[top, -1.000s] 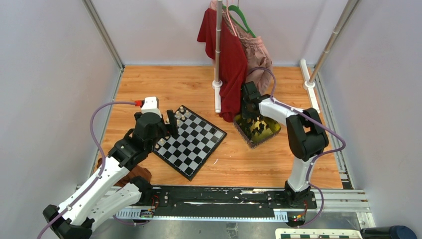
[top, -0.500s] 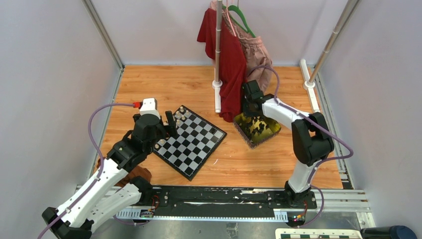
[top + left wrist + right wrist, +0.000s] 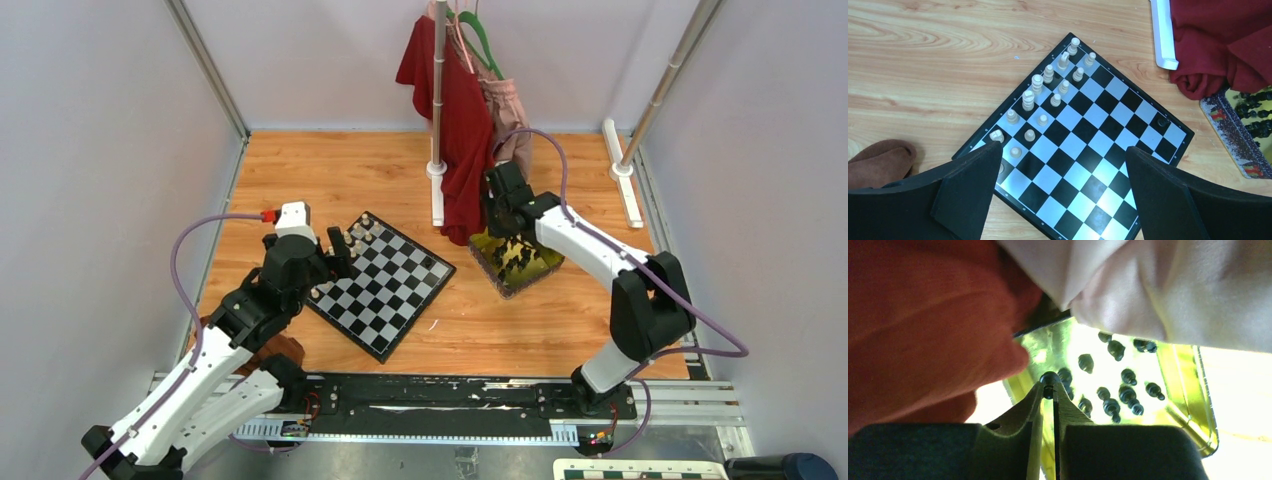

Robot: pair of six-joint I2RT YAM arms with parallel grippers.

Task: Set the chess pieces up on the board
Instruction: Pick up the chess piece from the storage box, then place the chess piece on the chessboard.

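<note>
Where the right tool grips: the right tool (image 3: 1049, 390) is pinched almost closed on the round head of a black piece (image 3: 1050, 378), above the far-left corner of the yellow tray (image 3: 1198, 410).
Left tool: the left tool (image 3: 1063, 150) is spread wide and holds nothing, hovering over the far-left edge of the board (image 3: 1100, 107).
Just changed: the right arm's elbow has swung outward to the right while its tool has stayed over the same tray corner with the same narrow pinch. The left arm has drawn back slightly toward the board's left edge.
Meaning for the task: the grip looks settled, so the arm is probably re-posing to lift the piece clear and carry it to the board.
Pale pieces: the pale pieces (image 3: 1048, 75) stand upright in two rows along the board's far-left side.
Black pieces: a lone black piece (image 3: 1162, 121) stands near the board's right corner. The other black pieces (image 3: 1120, 392) lie loose in the tray, so most of that set is not yet placed.
Right wrist view alone: shows the pinch itself, with a red garment (image 3: 923, 315) and a pink garment (image 3: 1173, 285) crowding just above.
Top view alone: shows board and tray well apart on the bench (image 3: 330, 170); there the tool tip shows in front of the clothes.
Left wrist view alone: shows which squares are filled.
</note>
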